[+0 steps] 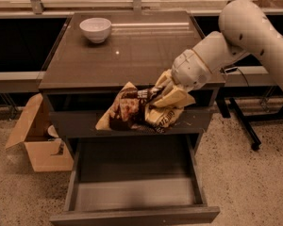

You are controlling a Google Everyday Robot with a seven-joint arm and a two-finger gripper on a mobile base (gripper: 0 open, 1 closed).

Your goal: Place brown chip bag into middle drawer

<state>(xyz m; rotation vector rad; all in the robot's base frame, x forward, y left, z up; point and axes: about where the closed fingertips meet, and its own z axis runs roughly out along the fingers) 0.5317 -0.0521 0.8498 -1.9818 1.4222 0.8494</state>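
Crumpled brown-and-tan foil chip bag (131, 113) clamped in pale two-finger gripper (166, 97), hanging left of it, open grey-brown middle drawer (137, 193) below

A dark, glossy cabinet top (132, 60) fills the upper centre of the frame, with a white bowl (95, 28) sitting upright on it near its upper-left corner. Below, speckled pale floor (254, 187) runs across the lower frame. An open cardboard box (37, 142) stands on it at left, just beside the cabinet, and the dark legs of a stand (243, 126) rest on it at right. The gripper (172, 95) hangs just off the top's front edge, right of centre, clamped on the brown chip bag (129, 114) above the pulled-out middle drawer (134, 194).
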